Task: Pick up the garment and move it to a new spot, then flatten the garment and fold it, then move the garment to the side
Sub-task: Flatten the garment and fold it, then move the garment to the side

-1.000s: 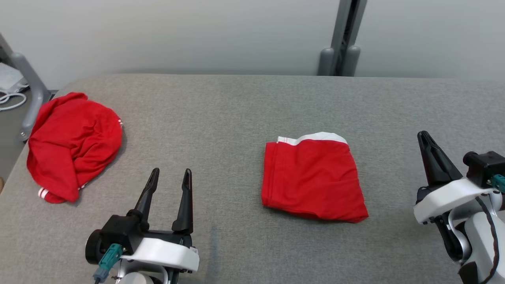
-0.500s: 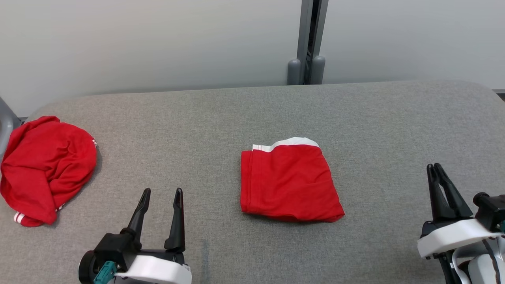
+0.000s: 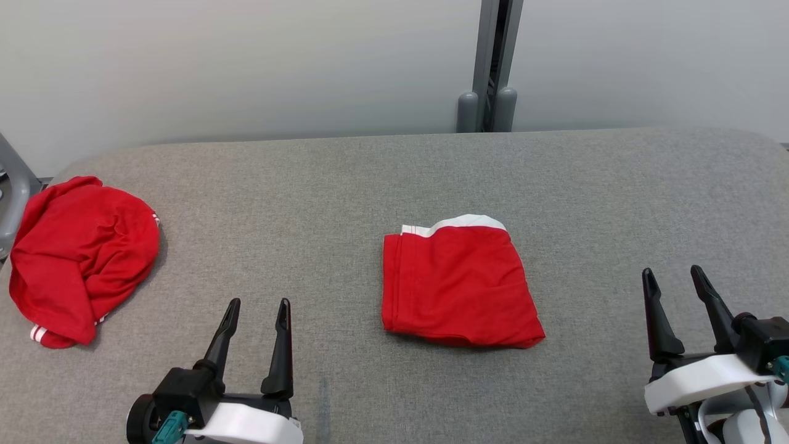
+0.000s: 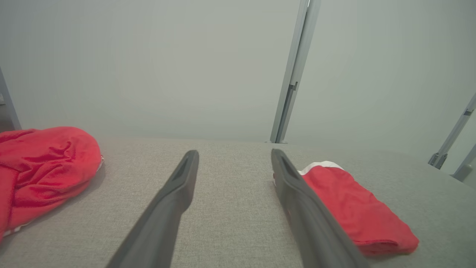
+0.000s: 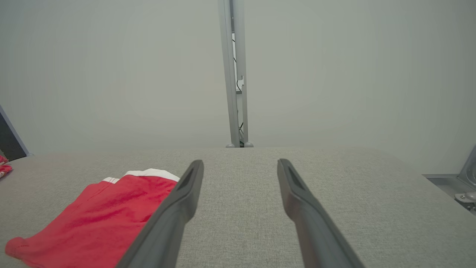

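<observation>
**Right gripper opens up**

The right gripper (image 3: pixel 670 271) was pinched shut a moment ago. Now its two fingers stand apart and hold nothing. The left gripper (image 3: pixel 259 302) is open and empty too. The folded red garment (image 3: pixel 459 287) lies in the middle of the grey table (image 3: pixel 345 185), touching neither. Folding looks done, so moving it aside probably comes next.
</observation>
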`<state>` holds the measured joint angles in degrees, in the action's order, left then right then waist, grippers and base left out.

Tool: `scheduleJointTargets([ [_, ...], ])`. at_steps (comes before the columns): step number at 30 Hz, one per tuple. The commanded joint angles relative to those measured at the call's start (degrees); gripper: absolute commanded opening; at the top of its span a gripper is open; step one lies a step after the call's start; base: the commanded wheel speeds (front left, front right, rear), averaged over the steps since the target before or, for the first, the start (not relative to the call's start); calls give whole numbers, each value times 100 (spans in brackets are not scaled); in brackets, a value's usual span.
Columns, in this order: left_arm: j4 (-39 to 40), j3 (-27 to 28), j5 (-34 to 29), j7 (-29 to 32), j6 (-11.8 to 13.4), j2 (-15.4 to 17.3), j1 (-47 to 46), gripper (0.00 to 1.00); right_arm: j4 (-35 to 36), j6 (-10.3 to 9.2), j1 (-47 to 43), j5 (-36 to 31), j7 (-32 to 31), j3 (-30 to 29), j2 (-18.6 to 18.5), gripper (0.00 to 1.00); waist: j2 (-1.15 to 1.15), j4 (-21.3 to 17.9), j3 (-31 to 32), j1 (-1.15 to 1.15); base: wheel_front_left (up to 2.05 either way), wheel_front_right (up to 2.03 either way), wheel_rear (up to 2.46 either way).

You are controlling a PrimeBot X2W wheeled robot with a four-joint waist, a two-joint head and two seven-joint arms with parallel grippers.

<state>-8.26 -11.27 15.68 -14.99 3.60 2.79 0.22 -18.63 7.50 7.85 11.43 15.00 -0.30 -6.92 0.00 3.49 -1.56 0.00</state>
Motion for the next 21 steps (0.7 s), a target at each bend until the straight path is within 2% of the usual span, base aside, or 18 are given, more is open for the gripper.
scheduleJointTargets([
  [1, 6, 8, -40, -21, 25, 23, 9, 100, 19, -2, -45, -33, 30, -21, 9, 100, 0, 13, 4, 0, 0, 0, 0],
  [21, 14, -9, -107, -22, -18, 23, 51, 100, -57, -2, -75, 56, 30, -20, 24, 100, 0, 30, 19, 0, 0, 0, 0],
])
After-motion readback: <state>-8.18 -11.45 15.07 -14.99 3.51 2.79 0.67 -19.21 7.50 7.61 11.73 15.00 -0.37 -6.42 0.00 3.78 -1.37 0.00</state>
